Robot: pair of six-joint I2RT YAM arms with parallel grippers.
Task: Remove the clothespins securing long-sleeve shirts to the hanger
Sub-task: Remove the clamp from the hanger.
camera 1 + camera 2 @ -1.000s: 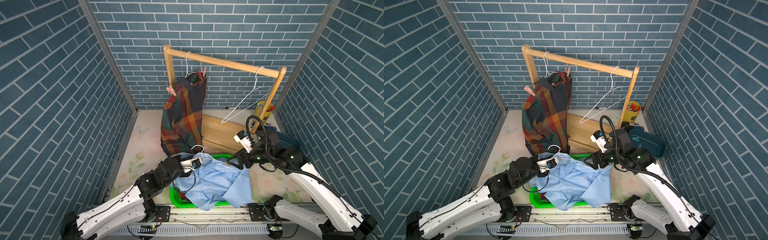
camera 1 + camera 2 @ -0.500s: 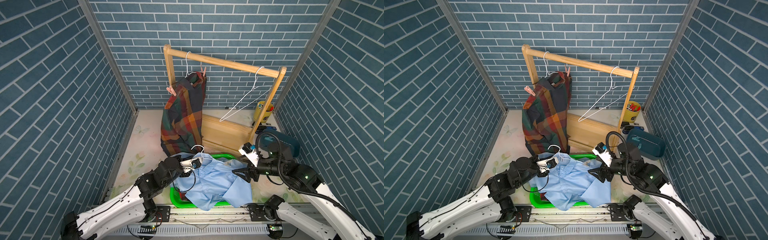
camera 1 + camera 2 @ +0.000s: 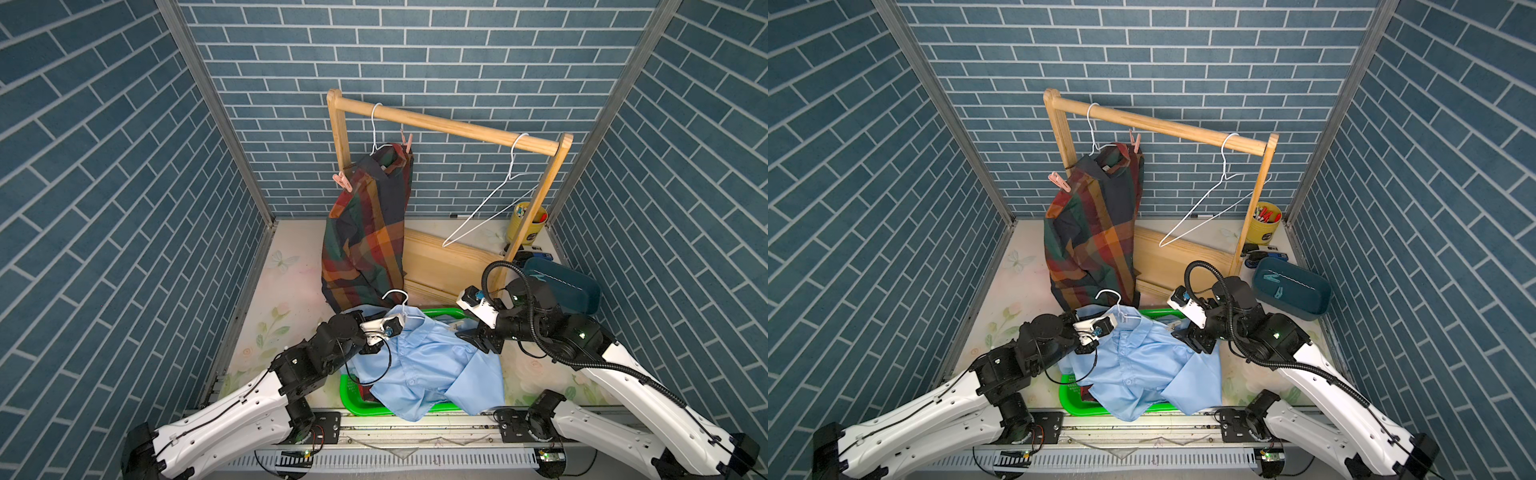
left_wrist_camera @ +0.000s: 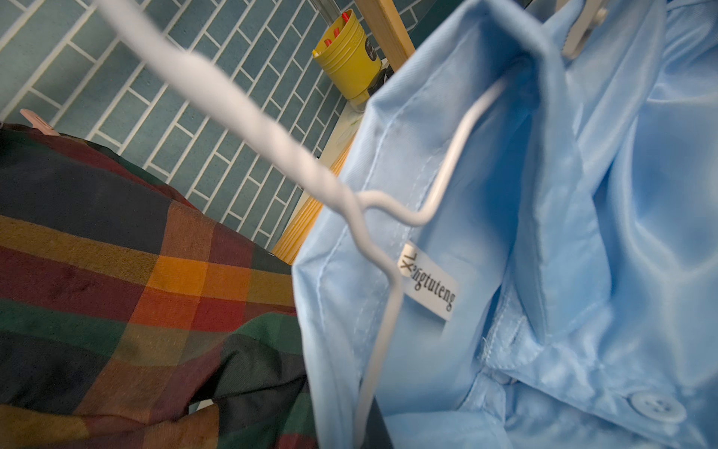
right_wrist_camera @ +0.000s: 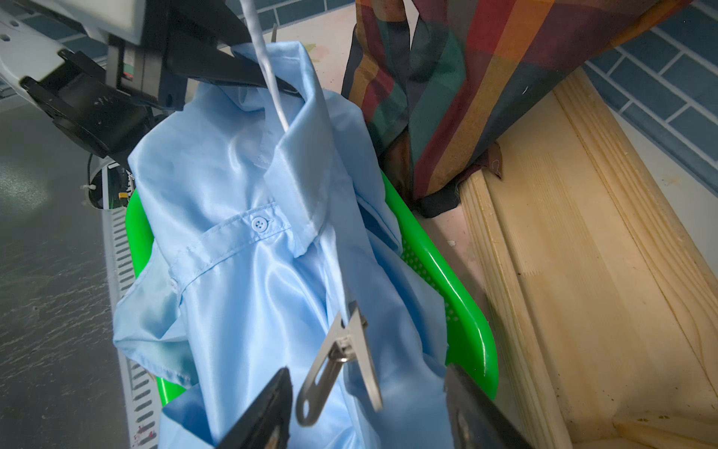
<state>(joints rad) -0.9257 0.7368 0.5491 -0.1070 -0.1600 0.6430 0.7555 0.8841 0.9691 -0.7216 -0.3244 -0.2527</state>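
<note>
My left gripper (image 3: 400,321) (image 3: 1112,321) is shut on the neck of a white wire hanger (image 3: 395,297) (image 4: 252,116) (image 5: 268,70). The hanger carries the light blue shirt (image 3: 428,365) (image 3: 1142,361) (image 5: 241,272) over the green basket. A pale grey clothespin (image 5: 342,350) (image 4: 579,35) pins the shirt's shoulder to the hanger. My right gripper (image 3: 469,338) (image 3: 1183,332) (image 5: 367,373) is open, one finger on each side of this pin, with gaps. The plaid shirt (image 3: 365,232) (image 3: 1092,232) hangs on the rack, held by two pink clothespins (image 3: 343,181) (image 3: 407,141).
A green basket (image 3: 353,395) (image 5: 466,311) sits under the blue shirt. Behind stands the wooden rack (image 3: 449,124) with a bare white hanger (image 3: 490,208). Its wooden base (image 5: 582,272) lies close to my right gripper. A yellow cup (image 3: 530,224) and a teal bin (image 3: 1308,299) stand at the back right.
My right arm has sunk slightly at the blue shirt's shoulder, and its jaws have narrowed around the pale clothespin. The left arm and hanger have stayed still.
</note>
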